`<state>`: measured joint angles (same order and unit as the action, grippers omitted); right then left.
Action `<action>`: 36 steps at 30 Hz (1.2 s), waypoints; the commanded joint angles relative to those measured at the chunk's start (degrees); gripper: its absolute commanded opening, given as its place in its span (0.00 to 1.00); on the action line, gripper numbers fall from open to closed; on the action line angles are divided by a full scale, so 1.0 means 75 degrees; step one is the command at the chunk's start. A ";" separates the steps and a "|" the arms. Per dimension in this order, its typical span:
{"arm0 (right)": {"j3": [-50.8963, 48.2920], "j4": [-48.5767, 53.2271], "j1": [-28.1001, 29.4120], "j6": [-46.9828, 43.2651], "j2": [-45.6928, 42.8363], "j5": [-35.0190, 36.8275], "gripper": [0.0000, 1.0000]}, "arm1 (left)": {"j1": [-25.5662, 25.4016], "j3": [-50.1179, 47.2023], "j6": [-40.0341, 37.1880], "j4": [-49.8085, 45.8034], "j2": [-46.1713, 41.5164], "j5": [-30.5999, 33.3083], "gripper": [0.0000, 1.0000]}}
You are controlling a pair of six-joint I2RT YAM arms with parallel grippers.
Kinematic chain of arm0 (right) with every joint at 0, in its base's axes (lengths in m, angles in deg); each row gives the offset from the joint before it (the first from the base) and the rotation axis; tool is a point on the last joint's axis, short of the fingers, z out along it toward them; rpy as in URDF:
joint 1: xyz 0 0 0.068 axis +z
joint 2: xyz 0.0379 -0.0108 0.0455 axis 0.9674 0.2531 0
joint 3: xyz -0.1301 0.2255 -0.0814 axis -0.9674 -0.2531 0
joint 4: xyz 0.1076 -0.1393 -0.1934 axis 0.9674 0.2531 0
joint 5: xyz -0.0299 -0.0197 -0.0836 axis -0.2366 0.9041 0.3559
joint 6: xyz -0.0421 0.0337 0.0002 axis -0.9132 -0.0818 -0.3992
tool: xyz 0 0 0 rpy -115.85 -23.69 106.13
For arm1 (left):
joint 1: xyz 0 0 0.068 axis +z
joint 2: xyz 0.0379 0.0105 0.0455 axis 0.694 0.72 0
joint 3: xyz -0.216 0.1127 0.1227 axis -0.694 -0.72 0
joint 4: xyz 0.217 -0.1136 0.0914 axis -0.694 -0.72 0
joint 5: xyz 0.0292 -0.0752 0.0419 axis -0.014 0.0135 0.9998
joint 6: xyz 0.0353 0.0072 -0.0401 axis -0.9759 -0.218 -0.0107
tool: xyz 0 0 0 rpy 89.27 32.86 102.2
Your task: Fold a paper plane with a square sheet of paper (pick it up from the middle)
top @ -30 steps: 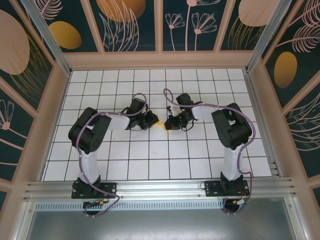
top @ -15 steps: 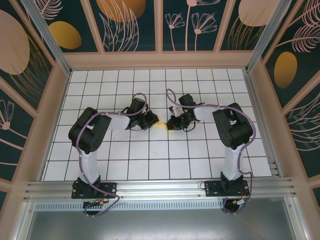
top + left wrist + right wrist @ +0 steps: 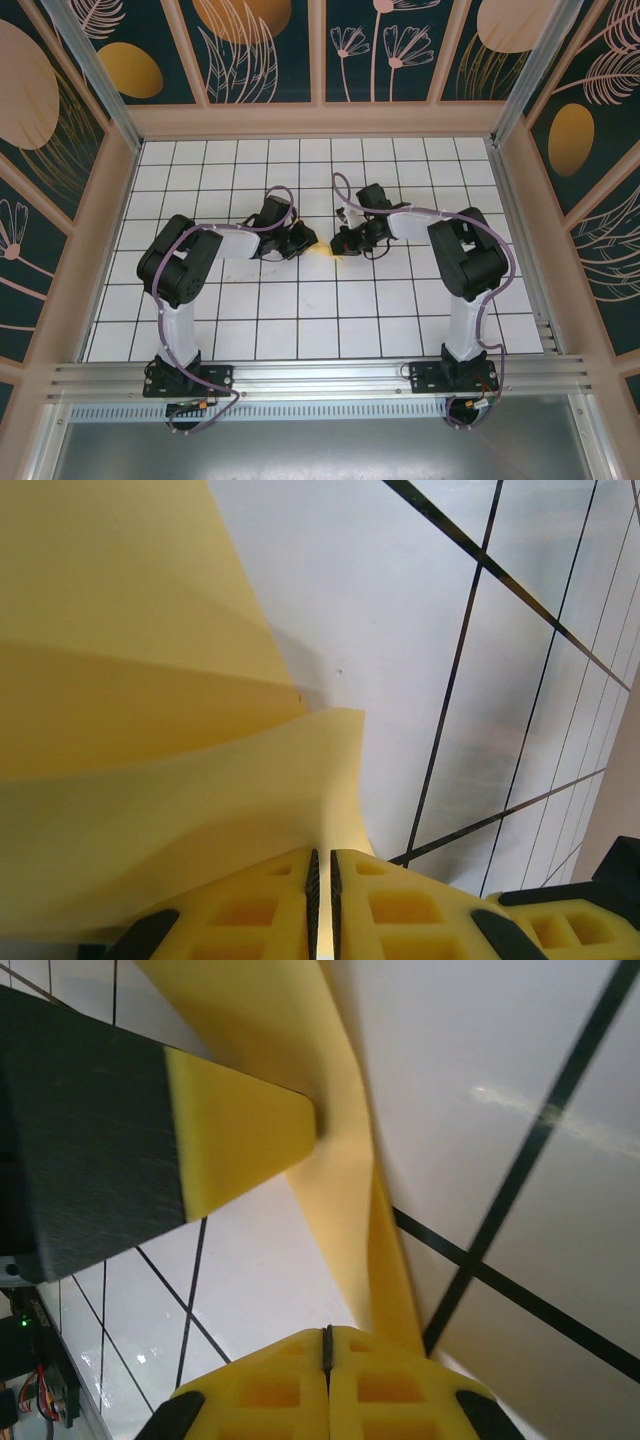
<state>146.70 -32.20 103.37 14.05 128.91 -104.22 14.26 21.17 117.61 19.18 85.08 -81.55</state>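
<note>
White gridded table (image 3: 300, 330) inside dark floral wall panels (image 3: 260, 50); both arms reach to the middle of the grid and meet there; left gripper (image 3: 306, 240) is the landmark; sheet of paper (image 3: 322, 248) shows as a small pale yellow scrap touching the left gripper on its right side, and the right gripper (image 3: 338, 243) sits just beyond that scrap, facing the left gripper; in the left wrist view the left gripper's yellow fingers (image 3: 400, 910) are slightly apart with the paper showing beyond the gap, so no pinch is seen; the paper fans away from it in at least two overlapping layers with a curled edge, the table close behind; in the right wrist view the right gripper's fingers (image 3: 390, 1390) are pressed together, a narrow folded strip runs from the left gripper's tip down to them, but whether the strip is nipped in or just passes beside them I cannot tell; progress, as a judgement: sheet is down at the table top and already folded into layers, roughly mid-task; no pointed nose or centre ridge is visible, so the shaping of the plane's wings looks left to do.
</note>
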 commanded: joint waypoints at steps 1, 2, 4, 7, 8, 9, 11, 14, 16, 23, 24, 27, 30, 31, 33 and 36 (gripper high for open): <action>0.0283 0.0116 0.0106 0.0036 0.0310 -0.0133 0.06 | 0.0077 -0.0120 -0.0375 -0.0795 0.0597 0.1062 0.17; 0.0298 0.0109 0.0096 0.0061 0.0373 -0.0055 0.06 | 0.0079 -0.0126 -0.0385 -0.0795 0.0586 0.1050 0.17; 0.0296 0.0114 0.0071 0.0041 0.0482 0.0066 0.06 | 0.0079 -0.0123 -0.0402 -0.0807 0.0564 0.1028 0.17; 0.0173 0.0105 -0.0020 0.0077 0.0563 0.0155 0.06 | 0.0080 -0.0123 -0.0434 -0.0807 0.0529 0.1017 0.17; 0.0097 0.0085 -0.0044 0.0083 0.0580 0.0175 0.06 | 0.0077 -0.0123 -0.0459 -0.0796 0.0505 0.1004 0.17; 0.0012 0.0066 -0.0084 0.0093 0.0594 0.0197 0.06 | 0.0079 -0.0128 -0.0496 -0.0784 0.0481 0.0996 0.17; -0.0156 0.0017 -0.0134 0.0094 0.0593 0.0214 0.05 | 0.0087 0.0129 -0.0623 -0.0763 0.0422 0.1000 0.18; -0.0387 -0.0008 -0.0204 0.0115 0.0648 0.0274 0.05 | 0.0154 0.0256 -0.0946 -0.0707 0.0299 0.0993 0.20; -0.0518 -0.0014 -0.0225 0.0120 0.0698 0.0308 0.05 | 0.0259 0.0294 -0.1156 -0.0643 0.0225 0.1030 0.21; -0.0692 -0.0032 -0.0290 0.0109 0.0787 0.0439 0.05 | 0.0662 0.0235 -0.1757 -0.0537 0.0094 0.1074 0.22; -0.0689 -0.0026 -0.0286 0.0116 0.0795 0.0445 0.05 | 0.0709 0.0237 -0.1799 -0.0542 0.0093 0.1086 0.22; -0.0685 -0.0019 -0.0304 0.0119 0.0831 0.0462 0.05 | 0.0803 0.0223 -0.1868 -0.0538 0.0046 0.1129 0.22; -0.0669 -0.0020 -0.0313 0.0129 0.0850 0.0497 0.05 | 0.0842 0.0230 -0.1900 -0.0589 0.0022 0.1211 0.22; -0.0672 -0.0009 -0.0316 0.0129 0.0859 0.0506 0.05 | 0.0853 0.0234 -0.1882 -0.0646 0.0003 0.1284 0.22; -0.0659 0.0003 -0.0316 0.0130 0.0879 0.0544 0.05 | 0.0865 0.0219 -0.1897 -0.0706 -0.0046 0.1419 0.21; -0.0651 0.0027 -0.0326 0.0141 0.0913 0.0574 0.05 | 0.0911 0.0172 -0.1866 -0.0857 -0.0151 0.1826 0.21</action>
<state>144.36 -38.10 102.06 15.32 132.26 -107.02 18.13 22.83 106.01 17.15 84.62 -77.77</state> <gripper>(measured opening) 0.056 0.213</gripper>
